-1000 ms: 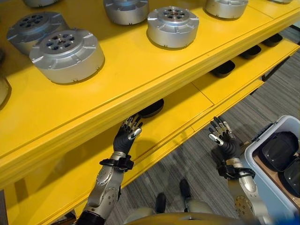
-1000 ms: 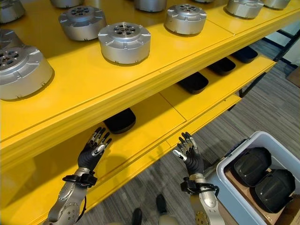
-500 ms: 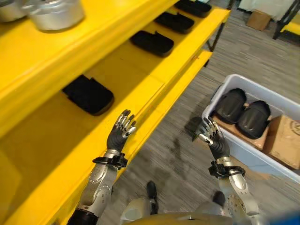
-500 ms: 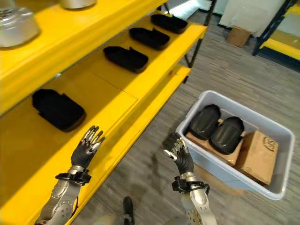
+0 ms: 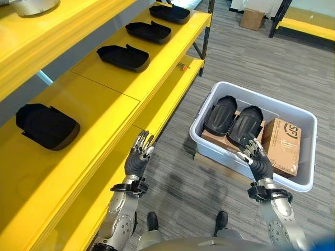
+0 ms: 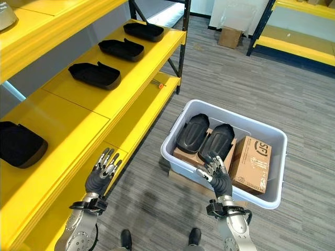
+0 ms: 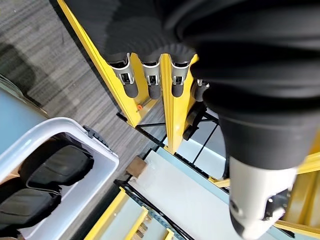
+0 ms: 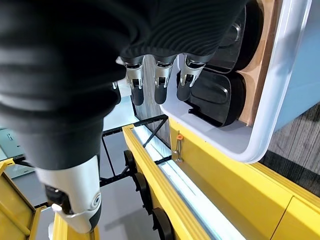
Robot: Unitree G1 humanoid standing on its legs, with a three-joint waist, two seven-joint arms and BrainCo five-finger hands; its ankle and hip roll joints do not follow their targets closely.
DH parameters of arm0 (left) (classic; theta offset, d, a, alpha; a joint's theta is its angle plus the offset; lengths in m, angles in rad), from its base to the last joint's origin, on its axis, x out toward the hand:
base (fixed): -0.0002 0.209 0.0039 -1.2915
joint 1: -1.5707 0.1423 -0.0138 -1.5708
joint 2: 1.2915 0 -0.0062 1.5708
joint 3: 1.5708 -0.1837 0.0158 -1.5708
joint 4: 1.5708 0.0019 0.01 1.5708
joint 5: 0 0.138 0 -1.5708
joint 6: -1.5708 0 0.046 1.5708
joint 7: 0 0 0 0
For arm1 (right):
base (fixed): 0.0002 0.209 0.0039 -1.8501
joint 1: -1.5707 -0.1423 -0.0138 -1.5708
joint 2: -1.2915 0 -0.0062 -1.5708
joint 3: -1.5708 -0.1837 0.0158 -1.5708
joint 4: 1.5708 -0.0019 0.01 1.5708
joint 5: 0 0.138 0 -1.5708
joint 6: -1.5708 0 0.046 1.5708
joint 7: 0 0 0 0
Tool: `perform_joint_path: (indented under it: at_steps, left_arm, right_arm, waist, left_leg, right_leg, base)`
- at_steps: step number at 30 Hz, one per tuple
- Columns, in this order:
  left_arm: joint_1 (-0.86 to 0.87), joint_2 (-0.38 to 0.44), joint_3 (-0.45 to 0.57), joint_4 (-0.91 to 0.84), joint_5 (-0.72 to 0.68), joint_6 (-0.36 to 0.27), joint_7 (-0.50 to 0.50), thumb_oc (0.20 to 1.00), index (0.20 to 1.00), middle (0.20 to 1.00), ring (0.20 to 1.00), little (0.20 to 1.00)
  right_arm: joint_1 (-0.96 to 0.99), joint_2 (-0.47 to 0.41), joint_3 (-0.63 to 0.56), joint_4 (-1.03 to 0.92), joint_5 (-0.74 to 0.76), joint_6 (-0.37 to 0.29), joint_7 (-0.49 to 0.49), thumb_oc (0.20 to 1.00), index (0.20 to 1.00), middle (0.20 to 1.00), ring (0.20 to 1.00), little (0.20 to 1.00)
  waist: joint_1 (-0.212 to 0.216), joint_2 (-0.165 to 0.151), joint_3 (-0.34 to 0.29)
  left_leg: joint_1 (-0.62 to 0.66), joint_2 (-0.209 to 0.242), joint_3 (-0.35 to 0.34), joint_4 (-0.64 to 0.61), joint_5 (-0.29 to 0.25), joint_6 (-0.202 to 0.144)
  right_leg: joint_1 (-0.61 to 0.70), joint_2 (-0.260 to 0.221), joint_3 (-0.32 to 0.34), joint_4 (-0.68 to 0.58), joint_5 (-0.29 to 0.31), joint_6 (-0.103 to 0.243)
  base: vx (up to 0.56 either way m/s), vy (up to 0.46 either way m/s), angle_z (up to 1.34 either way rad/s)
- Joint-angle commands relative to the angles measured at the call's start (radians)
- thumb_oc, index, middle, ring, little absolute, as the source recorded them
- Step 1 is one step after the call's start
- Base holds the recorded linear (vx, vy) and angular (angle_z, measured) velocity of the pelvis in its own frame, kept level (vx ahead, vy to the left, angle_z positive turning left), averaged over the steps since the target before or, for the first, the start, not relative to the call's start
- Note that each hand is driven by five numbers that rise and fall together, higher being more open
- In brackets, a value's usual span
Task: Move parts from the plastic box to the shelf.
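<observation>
Facing the plastic box on the grey floor in the left eye view, with two black parts lying side by side in its left half atop a flat carton, and a brown cardboard carton filling the rest. Right hand raised at the box's near rim, fingers spread and holding nothing, probably poised for a reach onto the closer part. Left hand likewise spread and empty, hanging just off the front lip of the yellow shelf. Four more black parts already spaced in a row along that shelf, with bare yellow between the nearest two, likely the next spot. Seen from the right eye view, the same layout: box well apart from the shelf's edge, right hand over the near rim, left hand beside the lower ledge; a small carton and another yellow rack farther back, out of the way. Looking along the left wrist view, straight fingers against yellow shelf edges, box corner below. Looking along the right wrist view, straight fingers just above the white rim, black part past them. Nothing blocking the reach; cardboard carton crowding one side only.
</observation>
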Motion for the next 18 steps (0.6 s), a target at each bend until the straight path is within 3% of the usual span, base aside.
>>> perform_joint_path:
  at_steps: [1,2,3,5,6,7,9,10,13,14,18]
  left_arm:
    - [-0.053,0.050,0.013,-0.023,-0.004,-0.035,-0.023,1.000,1.000,1.000,1.000,1.000]
    - [-0.055,0.049,0.013,-0.023,-0.005,-0.033,-0.024,1.000,1.000,1.000,1.000,1.000]
    - [-0.049,0.047,0.010,-0.021,-0.006,-0.033,-0.031,1.000,1.000,1.000,1.000,1.000]
    - [-0.047,0.046,0.011,-0.021,-0.009,-0.032,-0.034,1.000,1.000,1.000,1.000,1.000]
    - [-0.035,0.048,0.006,-0.033,-0.012,-0.026,-0.034,1.000,1.000,1.000,1.000,1.000]
    - [-0.031,0.049,0.003,-0.040,-0.010,-0.022,-0.034,1.000,1.000,1.000,1.000,1.000]
    - [-0.035,0.048,0.000,-0.043,-0.009,-0.021,-0.026,1.000,1.000,1.000,1.000,1.000]
    - [-0.041,0.050,-0.003,-0.041,-0.007,-0.024,-0.021,1.000,1.000,1.000,1.000,1.000]
    - [-0.049,0.052,-0.013,-0.029,0.003,-0.034,-0.020,1.000,1.000,1.000,1.000,1.000]
    - [-0.047,0.045,-0.001,-0.019,0.003,-0.042,-0.018,1.000,1.000,1.000,1.000,1.000]
    - [-0.059,0.049,-0.004,-0.019,-0.001,-0.050,-0.016,1.000,1.000,1.000,1.000,1.000]
  right_arm:
    - [-0.022,-0.009,-0.033,-0.068,0.005,-0.065,-0.002,1.000,1.000,1.000,1.000,1.000]
    - [-0.021,-0.014,-0.034,-0.071,0.003,-0.064,-0.001,1.000,1.000,1.000,1.000,1.000]
    - [-0.012,-0.025,-0.035,-0.073,-0.003,-0.065,0.004,1.000,1.000,1.000,1.000,1.000]
    - [-0.008,-0.030,-0.032,-0.073,-0.003,-0.066,0.005,1.000,1.000,1.000,1.000,1.000]
    - [0.010,-0.047,-0.036,-0.083,0.005,-0.074,0.008,1.000,1.000,1.000,1.000,1.000]
    - [0.015,-0.058,-0.043,-0.082,-0.008,-0.073,0.005,1.000,1.000,1.000,1.000,1.000]
    - [0.006,-0.058,-0.044,-0.081,-0.020,-0.075,-0.006,1.000,1.000,1.000,1.000,1.000]
    - [-0.003,-0.058,-0.042,-0.074,-0.024,-0.080,-0.010,1.000,1.000,1.000,1.000,1.000]
    - [-0.011,-0.066,-0.045,-0.066,-0.039,-0.090,-0.018,1.000,1.000,1.000,1.000,1.000]
    - [-0.015,-0.055,-0.041,-0.063,-0.028,-0.089,-0.014,1.000,1.000,1.000,1.000,1.000]
    - [-0.002,-0.039,-0.028,-0.061,-0.013,-0.080,0.002,1.000,1.000,1.000,1.000,1.000]
  waist:
    - [0.004,0.008,-0.026]
    - [0.001,0.010,-0.020]
    - [-0.003,0.014,-0.003]
    - [-0.001,0.013,0.006]
    - [0.019,-0.017,0.052]
    - [0.031,-0.035,0.070]
    - [0.058,-0.038,0.071]
    - [0.077,-0.038,0.075]
    - [0.091,-0.019,0.089]
    - [0.084,-0.012,0.086]
    - [0.082,-0.008,0.061]
  left_leg:
    - [0.039,0.058,-0.031,0.037,0.017,-0.008]
    - [0.032,0.068,-0.034,0.067,0.020,-0.009]
    - [0.009,0.097,-0.050,0.168,0.052,-0.014]
    - [-0.012,0.108,-0.064,0.225,0.083,-0.011]
    - [-0.159,0.095,-0.183,0.533,0.198,0.018]
    - [-0.225,0.038,-0.236,0.603,0.158,0.035]
    - [-0.289,-0.035,-0.276,0.516,0.094,0.048]
    - [-0.314,-0.060,-0.319,0.416,0.099,0.048]
    - [-0.327,0.004,-0.371,0.170,0.192,0.005]
    - [-0.272,0.036,-0.336,0.132,0.155,0.009]
    - [-0.231,0.023,-0.290,0.134,0.128,0.007]
  right_leg:
    - [-0.053,-0.043,0.091,0.128,-0.045,0.008]
    - [-0.058,-0.032,0.103,0.140,-0.058,-0.003]
    - [-0.051,0.005,0.134,0.153,-0.089,-0.035]
    - [-0.041,0.026,0.148,0.147,-0.100,-0.053]
    - [0.004,0.070,0.171,0.110,-0.115,-0.116]
    - [0.026,0.074,0.188,0.097,-0.137,-0.119]
    - [0.041,0.074,0.217,0.090,-0.148,-0.107]
    - [0.045,0.079,0.241,0.090,-0.154,-0.099]
    - [0.070,0.092,0.277,0.110,-0.187,-0.080]
    - [0.083,0.080,0.300,0.151,-0.227,-0.059]
    - [0.089,0.054,0.314,0.146,-0.217,-0.051]
  base:
    - [0.01,-0.130,-0.11]
    - [0.02,-0.222,-0.16]
    - [0.01,-0.180,-0.18]
    - [0.00,-0.269,-0.32]
    - [0.02,-0.425,-0.54]
    - [0.06,-0.360,-0.56]
    - [0.16,0.024,-0.31]
    - [0.22,0.113,-0.35]
    - [0.27,0.159,-0.74]
    - [0.21,0.174,-0.73]
    - [0.18,0.189,-1.12]
